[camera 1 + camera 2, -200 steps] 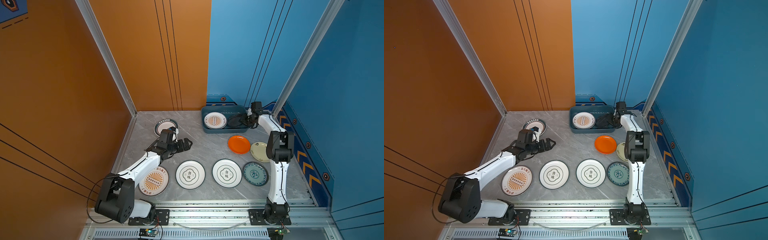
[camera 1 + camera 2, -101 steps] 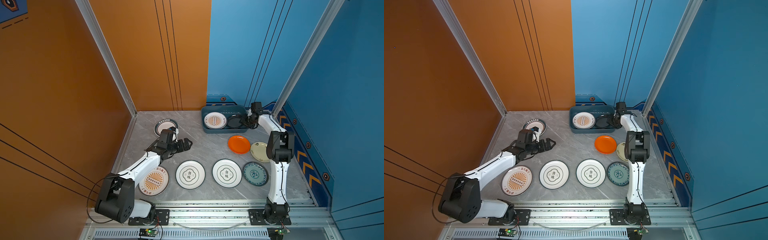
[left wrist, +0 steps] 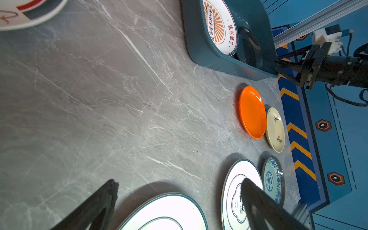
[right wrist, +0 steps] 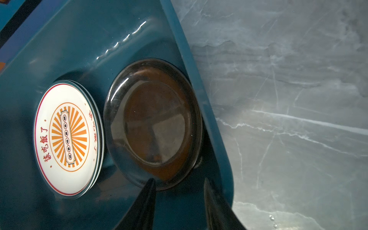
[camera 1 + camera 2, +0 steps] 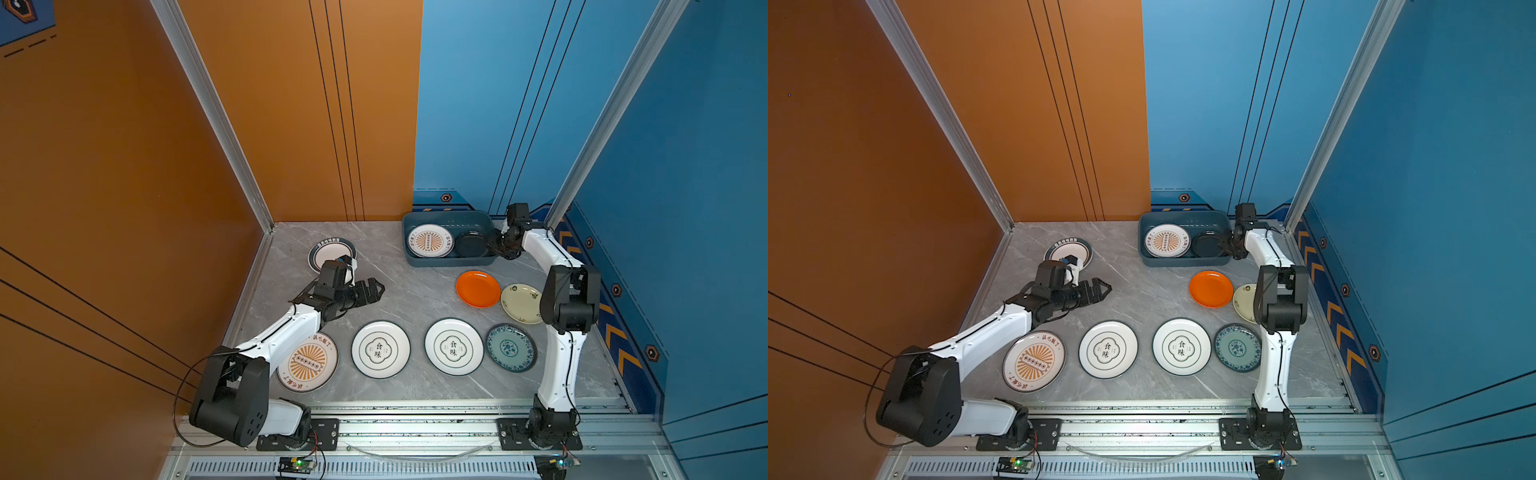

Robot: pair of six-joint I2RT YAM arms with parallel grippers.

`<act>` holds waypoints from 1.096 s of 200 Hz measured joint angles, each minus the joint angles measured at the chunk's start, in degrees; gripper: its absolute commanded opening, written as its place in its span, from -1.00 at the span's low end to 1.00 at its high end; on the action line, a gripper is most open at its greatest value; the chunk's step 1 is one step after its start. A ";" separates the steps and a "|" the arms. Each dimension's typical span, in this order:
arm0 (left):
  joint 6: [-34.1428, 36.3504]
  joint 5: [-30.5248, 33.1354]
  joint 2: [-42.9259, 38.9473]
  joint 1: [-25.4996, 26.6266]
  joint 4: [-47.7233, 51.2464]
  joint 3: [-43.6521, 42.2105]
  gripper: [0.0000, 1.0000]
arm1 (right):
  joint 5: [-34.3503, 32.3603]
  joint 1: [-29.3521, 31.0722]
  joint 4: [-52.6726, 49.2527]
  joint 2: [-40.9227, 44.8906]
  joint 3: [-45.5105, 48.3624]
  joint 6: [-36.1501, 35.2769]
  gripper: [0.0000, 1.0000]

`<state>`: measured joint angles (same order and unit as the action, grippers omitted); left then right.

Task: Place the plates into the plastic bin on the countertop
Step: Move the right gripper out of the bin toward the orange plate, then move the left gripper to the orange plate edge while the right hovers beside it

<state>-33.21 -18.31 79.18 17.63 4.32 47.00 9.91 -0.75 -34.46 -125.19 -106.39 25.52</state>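
The teal plastic bin (image 5: 449, 262) (image 4: 99, 39) stands at the back of the grey countertop (image 5: 407, 299). Inside it lie a sunburst plate (image 5: 430, 241) (image 4: 67, 137) and a black plate (image 5: 471, 244) (image 4: 153, 123). My right gripper (image 5: 494, 245) (image 4: 178, 180) reaches over the bin's right end, open, its tips at the black plate's rim with only the bin floor between them. My left gripper (image 5: 376, 289) (image 3: 179, 181) hovers wide open and empty over bare countertop. Other plates lie loose: dark-rimmed (image 5: 332, 253), sunburst (image 5: 307, 362), two green-emblem (image 5: 380, 349) (image 5: 454, 347), teal floral (image 5: 511, 348), orange (image 5: 478, 289), cream (image 5: 521, 302).
Orange walls close the left and back, blue walls the right. An aluminium rail (image 5: 415, 415) with both arm bases runs along the front edge. The right arm's elbow (image 5: 569, 299) stands over the cream plate's edge.
The right gripper's jaws have spread a little at the bin's right end. The black plate has settled flat in the bin. The left arm and the other plates have not visibly moved.
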 measured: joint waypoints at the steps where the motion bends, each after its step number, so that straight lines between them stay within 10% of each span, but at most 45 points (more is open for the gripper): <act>1: 0.00 0.00 0.00 0.00 0.00 -0.02 0.96 | 0.00 0.00 0.00 0.09 0.09 -0.07 -0.13; 81: -1.31 0.04 1.68 8.22 -0.90 1.64 0.98 | -3.37 -1.27 3.61 22.43 24.04 -1.31 -0.10; 219: -10.47 0.52 39.78 26.27 -9.05 31.74 0.75 | 0.31 -7.43 13.84 46.12 50.82 0.20 -0.06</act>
<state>-43.68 -17.78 118.96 43.90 -4.73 78.74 10.22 -8.19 -20.62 -79.07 -55.57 25.71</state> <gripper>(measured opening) 0.883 0.469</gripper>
